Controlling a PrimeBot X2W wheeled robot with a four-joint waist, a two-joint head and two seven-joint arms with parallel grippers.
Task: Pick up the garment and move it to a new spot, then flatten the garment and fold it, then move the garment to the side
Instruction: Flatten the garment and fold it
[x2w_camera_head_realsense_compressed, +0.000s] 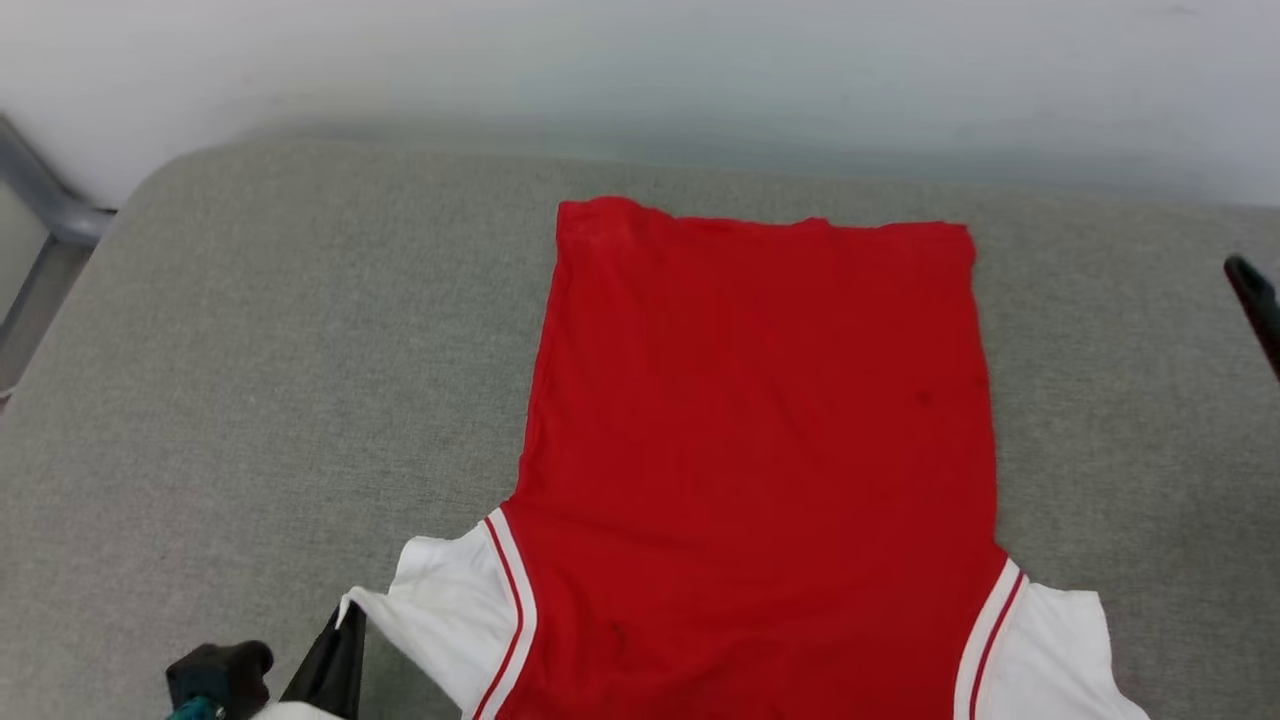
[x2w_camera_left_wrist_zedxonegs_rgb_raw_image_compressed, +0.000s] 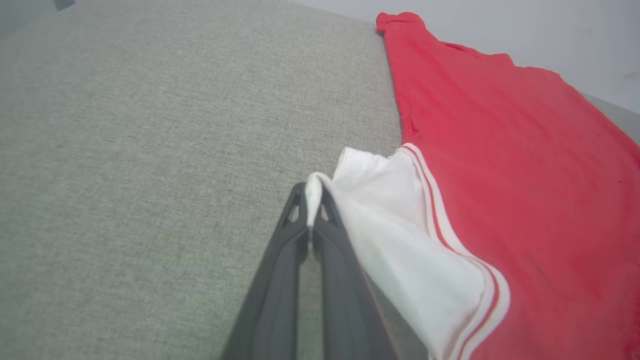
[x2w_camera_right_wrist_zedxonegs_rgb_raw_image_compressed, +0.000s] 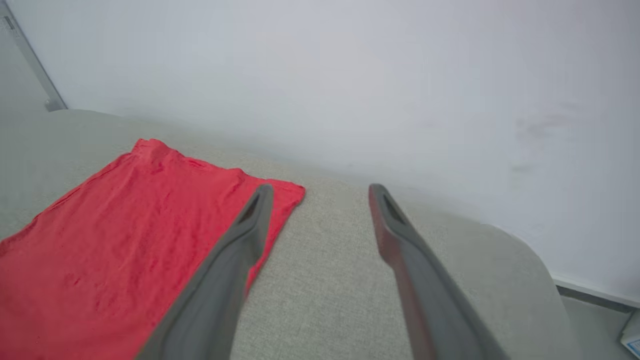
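The red garment (x2w_camera_head_realsense_compressed: 760, 430) lies spread flat on the grey cushion (x2w_camera_head_realsense_compressed: 300, 400), plain side up, hem toward the far wall and white sleeves toward me. My left gripper (x2w_camera_left_wrist_zedxonegs_rgb_raw_image_compressed: 312, 192) is shut on the edge of the garment's left white sleeve (x2w_camera_left_wrist_zedxonegs_rgb_raw_image_compressed: 395, 225), seen at the lower left in the head view (x2w_camera_head_realsense_compressed: 345, 625). My right gripper (x2w_camera_right_wrist_zedxonegs_rgb_raw_image_compressed: 320, 190) is open with nothing between its fingers, raised to the right of the garment's far right corner (x2w_camera_right_wrist_zedxonegs_rgb_raw_image_compressed: 287, 192). One dark fingertip (x2w_camera_head_realsense_compressed: 1250, 285) shows at the right edge of the head view.
A pale wall (x2w_camera_head_realsense_compressed: 640, 70) runs right behind the cushion's far edge. A grey metal frame (x2w_camera_head_realsense_compressed: 45, 215) stands off the cushion's left corner. Bare cushion lies on both sides of the garment, wider on the left. The cushion's right end rounds off (x2w_camera_right_wrist_zedxonegs_rgb_raw_image_compressed: 520, 260).
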